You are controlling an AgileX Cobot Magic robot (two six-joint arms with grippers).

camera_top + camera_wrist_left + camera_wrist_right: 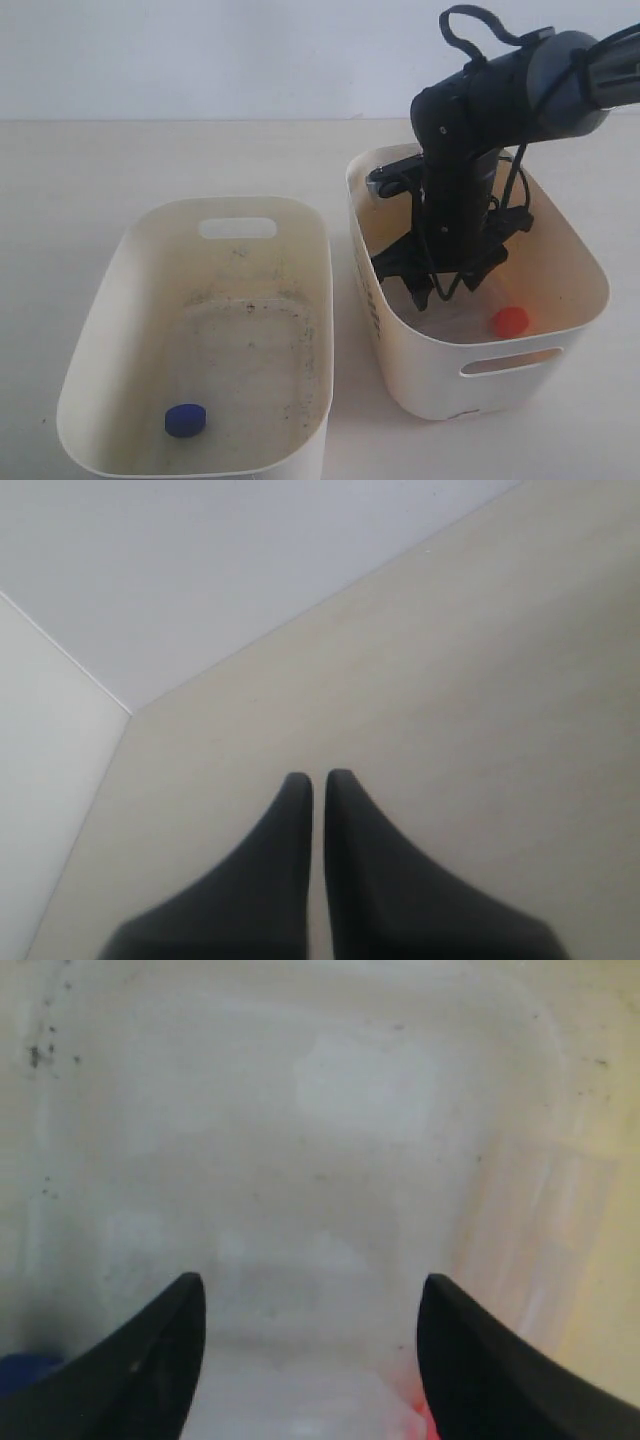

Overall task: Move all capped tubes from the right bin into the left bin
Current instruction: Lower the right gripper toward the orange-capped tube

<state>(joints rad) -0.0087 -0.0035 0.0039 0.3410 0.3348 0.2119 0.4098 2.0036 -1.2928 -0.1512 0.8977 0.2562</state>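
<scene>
Black right gripper, fingers spread, is hovering near what seems an orange-red-capped clear tube, needing centring before closing.

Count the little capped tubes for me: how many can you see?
2. One with a blue cap lies on the left bin floor. One with an orange-red cap lies in the right bin, beside the right gripper. The arm may hide more there.

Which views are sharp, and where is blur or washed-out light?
Exterior view: fairly sharp, flat even light, faint shadow under the right gripper in the right bin. Left wrist view: left gripper a featureless, soft-edged dark shape. Right wrist view: badly out of focus; the capped tube is a smear.
</scene>
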